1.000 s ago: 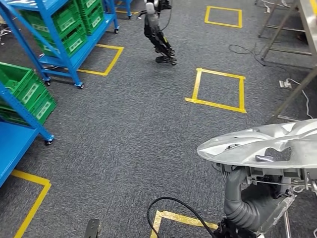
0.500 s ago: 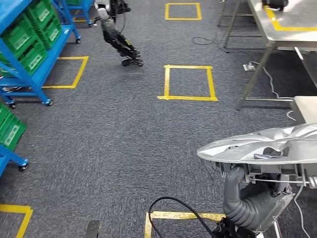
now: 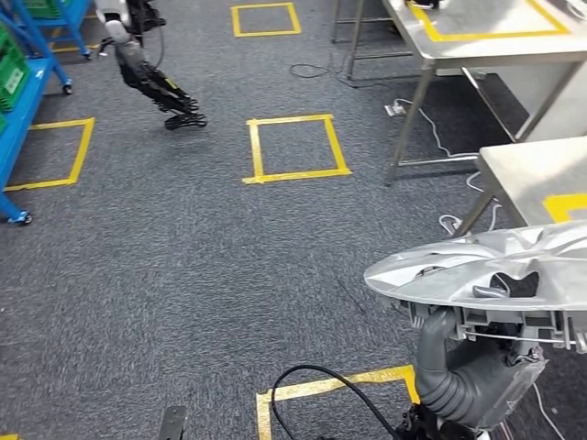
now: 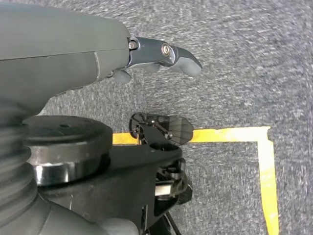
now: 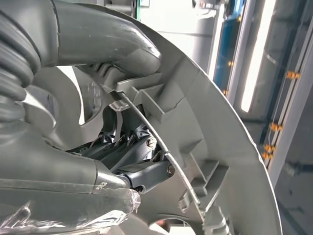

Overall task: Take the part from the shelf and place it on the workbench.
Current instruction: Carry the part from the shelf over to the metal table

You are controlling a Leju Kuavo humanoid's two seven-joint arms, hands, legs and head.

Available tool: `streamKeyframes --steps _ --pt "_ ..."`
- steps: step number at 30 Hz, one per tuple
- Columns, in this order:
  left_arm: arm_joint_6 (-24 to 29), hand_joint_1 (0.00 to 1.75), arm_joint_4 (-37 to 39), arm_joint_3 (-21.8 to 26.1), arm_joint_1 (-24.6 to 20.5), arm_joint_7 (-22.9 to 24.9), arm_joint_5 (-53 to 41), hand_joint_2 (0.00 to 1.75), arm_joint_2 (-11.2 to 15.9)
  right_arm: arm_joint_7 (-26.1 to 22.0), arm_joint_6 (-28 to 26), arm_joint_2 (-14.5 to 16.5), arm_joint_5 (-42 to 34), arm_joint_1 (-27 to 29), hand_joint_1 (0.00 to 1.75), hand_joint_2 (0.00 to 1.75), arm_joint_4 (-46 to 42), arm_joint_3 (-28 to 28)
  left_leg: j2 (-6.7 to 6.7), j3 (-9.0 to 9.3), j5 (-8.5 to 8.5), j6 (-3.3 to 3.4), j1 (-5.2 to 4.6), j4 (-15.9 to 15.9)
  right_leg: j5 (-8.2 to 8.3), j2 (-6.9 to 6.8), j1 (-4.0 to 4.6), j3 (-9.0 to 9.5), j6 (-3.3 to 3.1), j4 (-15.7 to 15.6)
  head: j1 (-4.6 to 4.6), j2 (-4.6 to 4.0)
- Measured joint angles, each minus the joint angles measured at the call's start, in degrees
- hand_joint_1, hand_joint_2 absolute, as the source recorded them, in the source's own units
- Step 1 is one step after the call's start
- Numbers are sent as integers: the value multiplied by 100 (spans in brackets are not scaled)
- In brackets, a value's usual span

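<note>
The part [image 3: 484, 261] is a silver wheel cover, held flat at the lower right of the head view. My right hand [image 3: 457, 367] grips it from underneath. In the right wrist view the thumb and dark fingers of the right hand [image 5: 110, 166] clamp the ribbed inner rim of the part [image 5: 221, 147]. A steel workbench [image 3: 526, 174] with yellow tape on top stands just beyond the part at the right. My left hand [image 4: 110, 54] hangs over the grey carpet with its fingers stretched out and nothing in it.
A second steel table [image 3: 484, 41] stands further back on the right, with cables on the floor below it. Another robot [image 3: 145, 73] leans at the top left near a blue shelf [image 3: 21, 101]. A yellow floor square [image 3: 294, 147] and a black cable [image 3: 332, 380] lie ahead.
The camera has turned to the right: the blue shelves slid off to the left and the workbenches came into view. The part stays in my right hand as before.
</note>
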Motion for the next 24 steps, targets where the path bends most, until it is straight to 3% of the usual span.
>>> streamKeyframes --steps 2,4,7,9,10,12,13,14,16,17,19,20,22,24 --pt "1 0 0 0 -2 2 -1 175 -3 0 0 0 -3 0 175 175 -1 0 125 41 -36 -44 -18 2 280 -209 16 469 -27 -792 -2 0" --pt "2 0 0 0 -5 3 -2 175 -1 0 0 0 -8 3 175 175 -2 0 212 74 -58 -98 -46 2 363 -334 47 697 -90 -1188 -10 0" --pt "5 0 0 0 -20 3 -3 175 -6 0 0 0 -16 19 175 175 -5 -1 276 105 -83 -192 -36 -13 373 -177 61 678 -198 -1213 -13 0" --pt "5 0 0 0 -30 3 -5 175 -12 -1 1 0 -20 26 175 175 -9 0 77 13 -260 -250 -14 211 397 -58 30 690 -259 -1248 -30 0" --pt "5 0 0 0 -30 3 -7 175 -12 -1 2 0 -22 28 175 175 -10 1 -61 -129 -427 -265 -6 506 404 2 17 693 -279 -1256 -44 0" --pt "5 0 0 1 -18 3 -7 175 -7 -1 2 0 -27 27 175 175 -9 2 -187 -530 -750 -273 -4 1279 407 141 13 686 -301 -1257 -64 0" --pt "5 0 0 1 -13 3 -6 175 -4 0 2 0 -30 28 175 175 -9 1 -200 -677 -795 -273 -4 1532 409 219 14 684 -305 -1257 -67 0" --pt "5 0 0 2 -12 3 -5 175 -2 -1 2 0 -31 29 175 175 -9 1 -209 -728 -725 -268 -3 1585 412 302 13 686 -304 -1257 -66 0" --pt "5 0 0 2 -16 3 -5 175 1 -1 1 0 -34 29 175 175 -9 0 -298 -513 -321 -250 8 1066 424 473 2 693 -285 -1255 -67 0" --pt "5 0 0 2 -18 3 -6 175 2 -2 1 0 -36 28 175 175 -9 0 -441 -338 -134 -241 22 677 430 556 5 687 -263 -1246 -67 0" --pt "5 0 0 2 -25 3 -7 175 3 -8 -1 0 -38 27 175 175 -9 0 -683 -97 33 -219 51 124 448 699 4 644 -203 -1228 -64 0" --pt "5 0 0 2 -29 4 -8 175 3 -10 -2 0 -39 30 175 175 -9 -1 -730 -67 20 -195 52 38 464 757 -1 619 -164 -1235 -68 0" --pt "5 0 0 2 -37 7 -8 175 -1 -13 -4 0 -43 42 175 175 -9 -3 -629 -63 33 -120 46 6 501 848 -31 567 -88 -1273 -72 0" --pt "5 0 0 2 -44 7 -8 175 -7 -14 -5 -3 -43 50 175 175 -9 -9 -489 -55 63 -45 49 -23 398 627 -20 457 -42 -1108 -60 0"
